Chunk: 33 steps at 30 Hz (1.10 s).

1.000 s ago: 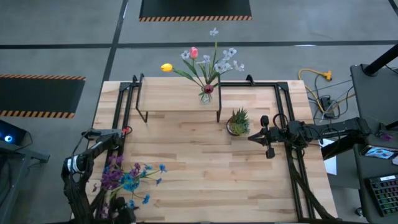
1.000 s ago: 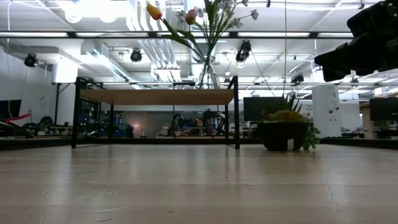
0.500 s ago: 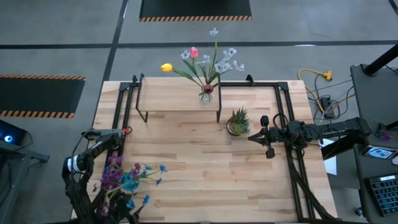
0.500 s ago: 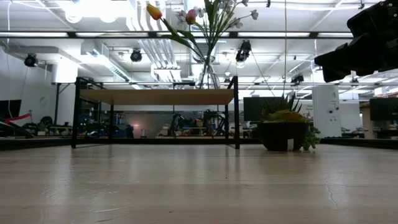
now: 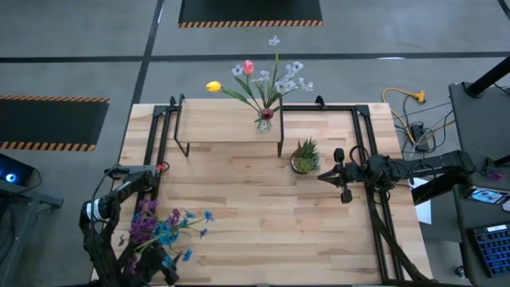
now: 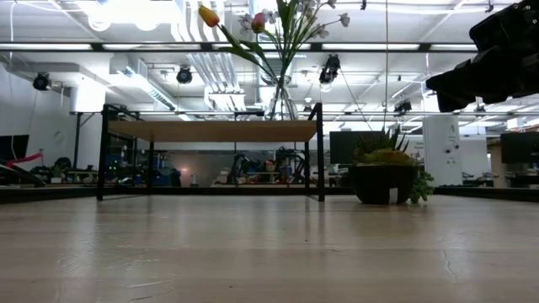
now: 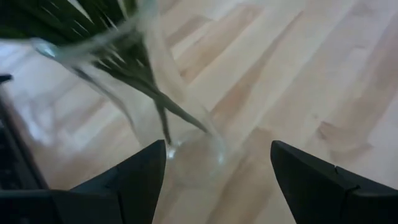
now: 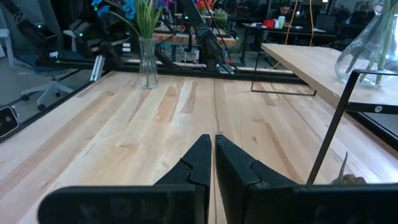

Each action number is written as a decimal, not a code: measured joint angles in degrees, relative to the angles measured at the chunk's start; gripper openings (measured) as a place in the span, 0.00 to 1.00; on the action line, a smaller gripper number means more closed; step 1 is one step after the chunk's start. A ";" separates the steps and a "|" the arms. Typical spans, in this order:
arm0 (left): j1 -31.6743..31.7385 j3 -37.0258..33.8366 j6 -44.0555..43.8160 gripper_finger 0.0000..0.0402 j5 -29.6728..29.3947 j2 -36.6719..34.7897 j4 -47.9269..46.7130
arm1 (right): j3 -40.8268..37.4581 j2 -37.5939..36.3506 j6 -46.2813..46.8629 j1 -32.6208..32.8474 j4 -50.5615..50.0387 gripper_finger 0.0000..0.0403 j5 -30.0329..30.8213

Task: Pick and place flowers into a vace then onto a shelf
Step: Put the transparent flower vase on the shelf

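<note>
Overhead, the light-wood bench [image 5: 263, 207] stands on a grey floor with striped black mats. The shelf [image 5: 227, 121] sits at its far edge, carrying a glass vase [image 5: 265, 121] of flowers [image 5: 267, 76], with a potted plant [image 5: 305, 156] beside it. The left gripper [image 7: 214, 171], fingers apart, is close to a second vase [image 7: 186, 155] of blue and purple flowers [image 5: 163, 231] at the near-left corner. The right gripper [image 8: 214, 158], fingers together, hovers mid-right.
</note>
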 joint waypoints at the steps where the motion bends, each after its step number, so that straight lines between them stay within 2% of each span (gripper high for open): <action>1: 0.00 -0.10 0.02 0.68 0.01 0.00 -0.64 | 0.00 0.00 0.00 0.00 0.00 0.03 0.00; 15: -0.15 -0.63 2.91 0.68 4.85 -3.16 -0.61 | 0.00 0.02 0.22 0.00 -0.42 0.03 0.00; 23: -0.08 -5.98 -0.60 0.68 4.82 -4.22 -0.64 | 0.00 0.00 0.22 0.00 -0.42 0.03 0.02; 29: -0.07 -8.74 -3.84 0.68 2.23 -4.22 -0.64 | 0.00 0.00 0.11 0.02 -0.49 0.03 0.01; 33: -0.07 -9.47 -3.89 0.68 -2.31 -4.22 -0.65 | 0.00 0.00 0.06 0.00 -0.82 0.03 0.00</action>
